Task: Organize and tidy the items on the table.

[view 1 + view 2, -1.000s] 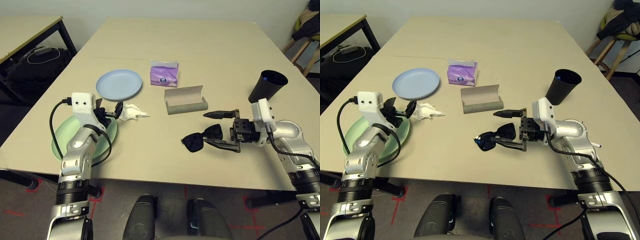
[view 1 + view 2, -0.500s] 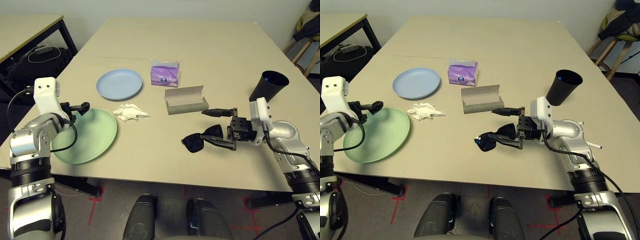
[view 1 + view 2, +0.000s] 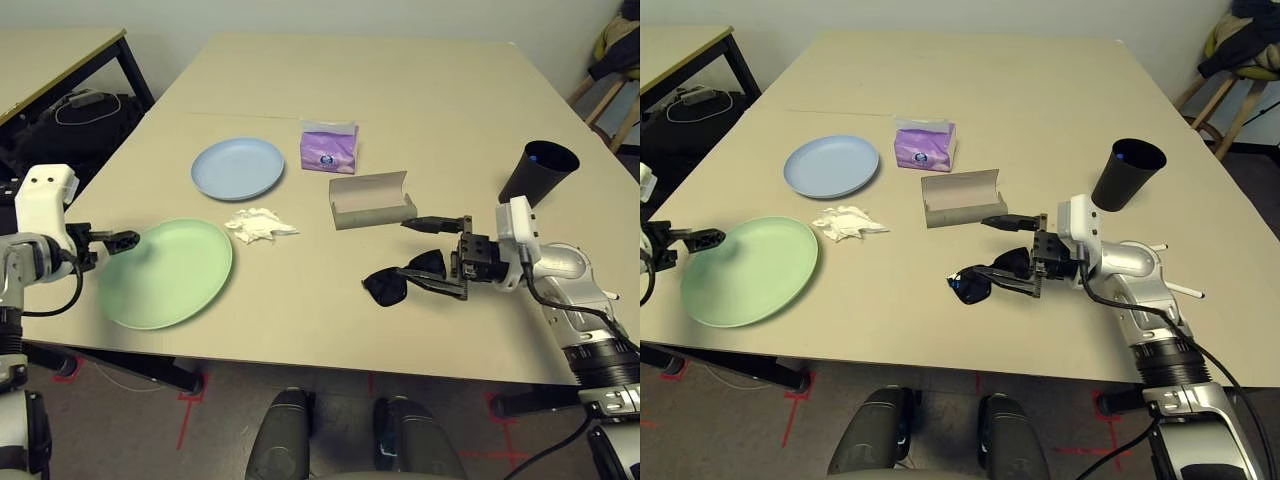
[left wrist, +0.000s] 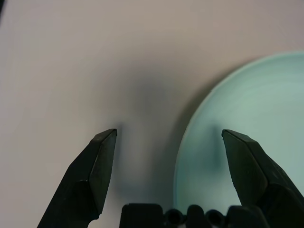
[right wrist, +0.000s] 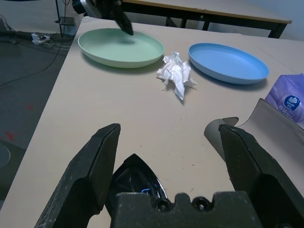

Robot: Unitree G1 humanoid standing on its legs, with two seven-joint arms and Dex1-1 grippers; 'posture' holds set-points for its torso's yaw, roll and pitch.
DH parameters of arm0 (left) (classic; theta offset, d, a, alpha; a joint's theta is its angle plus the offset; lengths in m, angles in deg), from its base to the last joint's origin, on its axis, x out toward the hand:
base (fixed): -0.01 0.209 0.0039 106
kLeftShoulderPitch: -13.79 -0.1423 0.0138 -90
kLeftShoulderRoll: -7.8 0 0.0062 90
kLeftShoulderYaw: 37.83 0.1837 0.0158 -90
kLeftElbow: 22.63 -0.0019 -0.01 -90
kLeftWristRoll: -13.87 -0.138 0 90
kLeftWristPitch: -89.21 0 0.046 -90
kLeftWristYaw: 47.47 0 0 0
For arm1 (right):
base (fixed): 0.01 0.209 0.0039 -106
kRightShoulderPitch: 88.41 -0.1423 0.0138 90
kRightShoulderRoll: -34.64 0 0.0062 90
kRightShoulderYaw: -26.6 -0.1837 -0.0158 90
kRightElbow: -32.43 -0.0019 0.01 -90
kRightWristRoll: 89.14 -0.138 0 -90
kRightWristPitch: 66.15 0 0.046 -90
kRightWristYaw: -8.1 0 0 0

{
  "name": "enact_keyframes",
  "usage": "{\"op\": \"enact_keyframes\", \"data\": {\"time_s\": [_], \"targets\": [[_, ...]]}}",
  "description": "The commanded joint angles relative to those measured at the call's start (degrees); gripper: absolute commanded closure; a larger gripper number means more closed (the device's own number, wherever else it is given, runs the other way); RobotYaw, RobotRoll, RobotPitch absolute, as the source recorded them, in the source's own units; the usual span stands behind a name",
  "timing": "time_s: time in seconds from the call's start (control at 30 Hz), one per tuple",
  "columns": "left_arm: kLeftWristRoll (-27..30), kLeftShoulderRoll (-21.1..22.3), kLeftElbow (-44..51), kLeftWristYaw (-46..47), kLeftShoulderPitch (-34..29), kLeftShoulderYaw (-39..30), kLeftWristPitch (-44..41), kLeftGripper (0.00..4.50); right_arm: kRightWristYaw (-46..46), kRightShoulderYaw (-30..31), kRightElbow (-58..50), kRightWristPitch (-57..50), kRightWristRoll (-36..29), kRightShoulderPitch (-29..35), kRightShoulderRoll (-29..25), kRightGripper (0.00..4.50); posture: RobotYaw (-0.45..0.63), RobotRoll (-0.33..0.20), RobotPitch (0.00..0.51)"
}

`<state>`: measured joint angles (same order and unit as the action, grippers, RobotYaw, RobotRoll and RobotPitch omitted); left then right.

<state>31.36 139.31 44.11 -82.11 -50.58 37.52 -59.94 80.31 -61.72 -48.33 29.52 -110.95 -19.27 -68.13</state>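
The left hand [image 3: 128, 238] has swung from beside the crumpled white tissue [image 3: 258, 224] out to the frame's left edge, fingers wide and empty, uncovering the pale green plate [image 3: 166, 272] at lower left of the surface [image 3: 420, 100]. The right hand [image 3: 440, 255] stays put, spread wide above the black sunglasses [image 3: 402, 278] right of centre.

My left gripper [image 3: 128, 239] has withdrawn from beside the crumpled tissue [image 3: 259, 224] toward nine o'clock, past the green plate's [image 3: 166, 272] rim.

A smaller beige side worktop with black metal legs [image 3: 60, 50] stands well left of the fingers; a wooden stool draped with dark clothing [image 3: 615, 60] sits far beyond them.
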Motion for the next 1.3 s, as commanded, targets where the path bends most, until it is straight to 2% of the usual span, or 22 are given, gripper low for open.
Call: {"op": "enact_keyframes", "data": {"time_s": [0.03, 0.33, 0.73, 0.93, 1.3], "targets": [[-0.47, 1.07, 0.07, -1.65, -2.29, 1.02, -1.25, 1.00, -0.49, 0.67, -1.13, -0.37, 0.18, 0.42, -0.04, 0.00, 0.17, 0.000, 0.070], [-0.30, 0.35, 2.31, -2.61, -7.21, -0.11, -2.48, 4.45, -0.95, 0.56, -1.29, -0.55, 0.25, -0.05, -0.04, 0.00, 0.17, 0.000, 0.068], [0.35, -0.04, 3.07, -2.22, -6.19, -2.02, -3.84, 4.48, -1.21, 0.70, -0.48, -0.23, 0.68, -0.82, 0.17, 0.00, 0.17, 0.000, 0.063], [1.55, -1.47, 3.52, -0.55, -3.17, -5.07, -8.08, 4.48, -1.48, 0.77, -0.61, -0.28, 0.82, -0.89, 0.27, 0.00, 0.17, 0.000, 0.063], [4.82, -1.78, 7.78, 2.19, -3.27, -13.09, -16.91, 4.48, -1.72, 0.68, -0.18, -0.03, 0.75, -0.80, 0.72, 0.00, 0.17, 0.000, 0.064]]}}
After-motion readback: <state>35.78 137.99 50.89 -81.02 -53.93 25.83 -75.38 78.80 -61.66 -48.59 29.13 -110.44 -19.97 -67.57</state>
